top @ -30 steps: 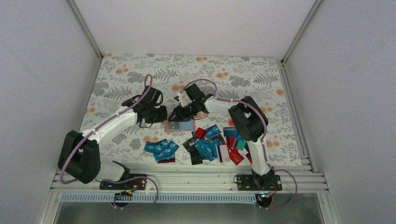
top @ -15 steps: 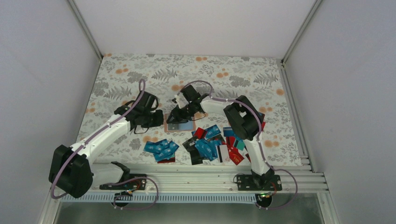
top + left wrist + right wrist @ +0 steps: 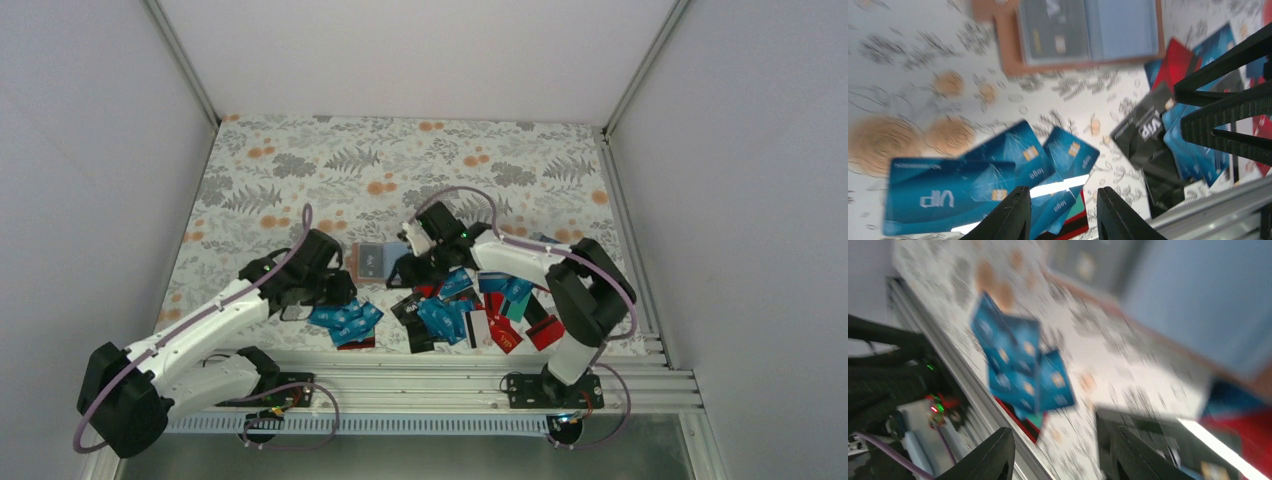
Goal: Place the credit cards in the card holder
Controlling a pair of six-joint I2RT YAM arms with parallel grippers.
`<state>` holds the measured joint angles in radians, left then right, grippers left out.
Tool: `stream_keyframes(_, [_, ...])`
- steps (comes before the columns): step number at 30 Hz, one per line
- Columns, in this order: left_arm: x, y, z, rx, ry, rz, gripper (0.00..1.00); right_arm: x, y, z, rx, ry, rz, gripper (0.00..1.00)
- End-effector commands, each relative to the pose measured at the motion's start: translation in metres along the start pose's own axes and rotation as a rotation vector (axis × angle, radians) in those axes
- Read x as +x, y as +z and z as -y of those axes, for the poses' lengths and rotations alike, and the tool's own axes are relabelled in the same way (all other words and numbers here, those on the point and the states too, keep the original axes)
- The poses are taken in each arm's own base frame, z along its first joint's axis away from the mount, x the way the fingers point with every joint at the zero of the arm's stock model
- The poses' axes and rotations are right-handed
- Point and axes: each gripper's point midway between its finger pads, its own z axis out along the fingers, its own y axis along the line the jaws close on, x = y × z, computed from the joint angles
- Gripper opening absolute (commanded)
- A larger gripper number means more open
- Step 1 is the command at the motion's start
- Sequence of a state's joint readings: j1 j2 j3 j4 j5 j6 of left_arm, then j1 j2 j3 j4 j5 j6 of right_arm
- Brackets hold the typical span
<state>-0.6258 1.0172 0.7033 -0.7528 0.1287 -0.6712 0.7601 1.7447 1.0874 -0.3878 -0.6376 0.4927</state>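
1. My left gripper [image 3: 338,293]: jaws spread, hovering over the near-left heap of blue credit cards [image 3: 345,322].
2. My right gripper [image 3: 407,270]: jaws spread, at the far edge of the bigger blue, red and black heap on the right. Its wrist view is blurred.
3. The card holder [image 3: 378,260]: lying open on the floral table [image 3: 300,160], just beyond both heaps, with a dark card [image 3: 1050,30] showing in its left half.

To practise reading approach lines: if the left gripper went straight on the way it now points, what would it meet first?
Most likely the small heap of blue credit cards lying just ahead of the open left gripper, though blur leaves the depth uncertain.
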Motion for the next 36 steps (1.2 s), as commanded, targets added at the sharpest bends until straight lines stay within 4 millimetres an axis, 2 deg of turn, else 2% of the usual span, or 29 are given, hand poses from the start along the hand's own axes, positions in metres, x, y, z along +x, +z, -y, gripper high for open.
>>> stream_keyframes(1, [0.012, 0.014, 0.025, 0.085, 0.031, -0.016, 0.36, 0.041, -0.016, 0.026, 0.143, 0.071, 0.013, 0.51])
stream_keyframes(7, [0.012, 0.036, 0.071, 0.13, 0.174, -0.019, 0.39, 0.086, -0.047, 0.061, 0.324, 0.193, 0.031, 0.62])
stream_keyframes(9, [0.015, 0.048, 0.085, 0.131, 0.213, -0.029, 0.4, 0.099, -0.06, 0.075, 0.417, 0.236, 0.033, 0.69])
stream_keyframes(14, [0.018, 0.066, 0.123, 0.167, 0.298, -0.044, 0.4, 0.124, -0.084, 0.098, 0.576, 0.328, 0.052, 0.78])
stream_keyframes(15, [0.017, 0.068, 0.129, 0.168, 0.309, -0.041, 0.4, 0.129, -0.088, 0.103, 0.603, 0.347, 0.055, 0.86])
stream_keyframes(17, [0.017, 0.071, 0.136, 0.177, 0.32, -0.041, 0.4, 0.142, -0.093, 0.111, 0.661, 0.383, 0.05, 0.93])
stream_keyframes(20, [0.017, 0.073, 0.14, 0.193, 0.322, -0.041, 0.4, 0.155, -0.097, 0.119, 0.714, 0.42, 0.057, 0.99])
stream_keyframes(29, [0.023, 0.072, 0.13, 0.179, 0.329, -0.054, 0.4, 0.177, -0.077, 0.136, 0.794, 0.442, 0.002, 1.0])
stream_keyframes(32, [0.025, 0.069, 0.125, 0.171, 0.327, -0.051, 0.4, 0.182, -0.068, 0.138, 0.799, 0.432, -0.026, 0.98])
stream_keyframes(36, [0.028, 0.069, 0.119, 0.162, 0.315, -0.052, 0.4, 0.185, -0.055, 0.135, 0.76, 0.421, -0.046, 0.92])
